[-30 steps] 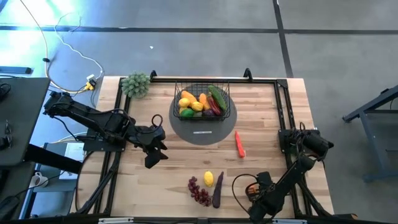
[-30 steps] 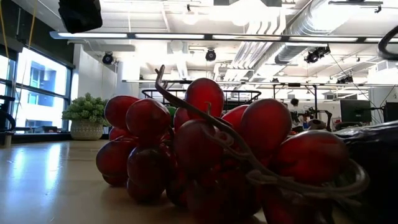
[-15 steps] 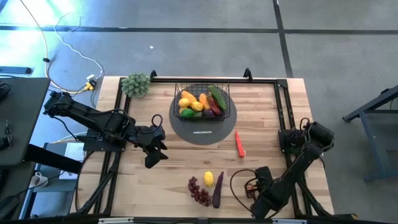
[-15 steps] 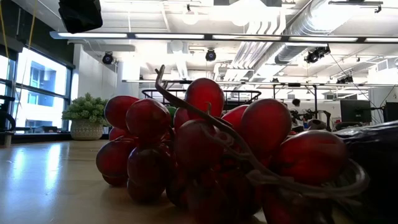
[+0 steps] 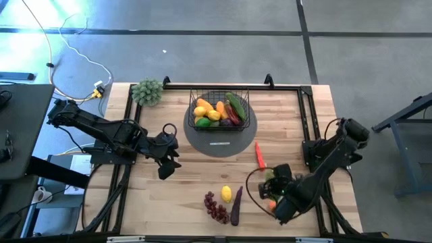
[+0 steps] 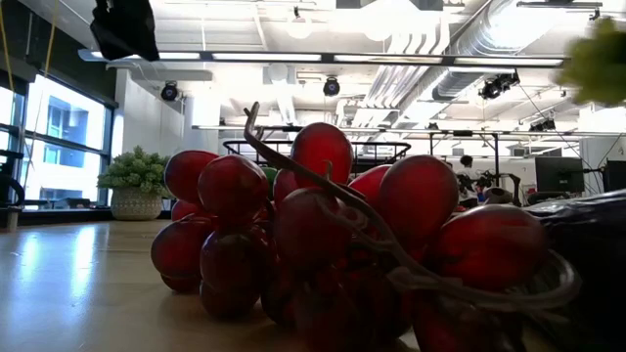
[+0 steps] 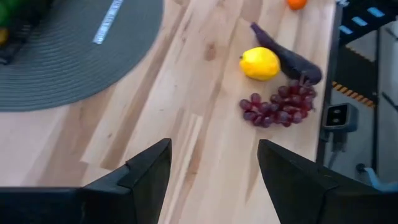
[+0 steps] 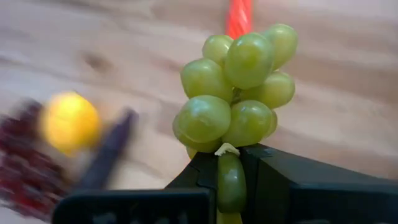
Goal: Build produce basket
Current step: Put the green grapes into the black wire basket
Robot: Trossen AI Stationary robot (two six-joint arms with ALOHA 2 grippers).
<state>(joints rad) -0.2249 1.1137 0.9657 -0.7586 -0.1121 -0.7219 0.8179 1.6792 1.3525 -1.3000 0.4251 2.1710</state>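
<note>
The black wire basket [image 5: 218, 110] holds several pieces of produce and stands on a round grey disc [image 5: 219, 138] at the table's far middle. A carrot [image 5: 260, 155], a lemon [image 5: 227, 194], purple grapes [image 5: 216, 207] and an eggplant [image 5: 236, 206] lie on the wood. My right gripper [image 5: 273, 186] hovers near the front right, shut on a bunch of green grapes [image 8: 236, 87]. My left gripper [image 5: 165, 167] hangs open over bare wood left of the disc, with nothing between its fingers [image 7: 149, 171]. My right gripper pinches the green bunch between its two fingers, with one grape at the bunch's end [image 8: 231, 179] caught between them. The fingers slant down from above. The rest of the bunch sticks out past the fingertips, lifted clear of the table.
A small orange fruit [image 5: 272, 204] lies on the wood just by my right gripper. A grey-green leafy bunch [image 5: 147, 91] stands at the far left corner. Bare wood lies between the disc and the near produce. In the low view the purple grapes [image 6: 333, 244] fill the foreground.
My right gripper has risen from the table's front right corner and moved toward the far edge, tipping as it went. The green grapes have come up with it, clear of the table, and now show at the low view's upper right.
</note>
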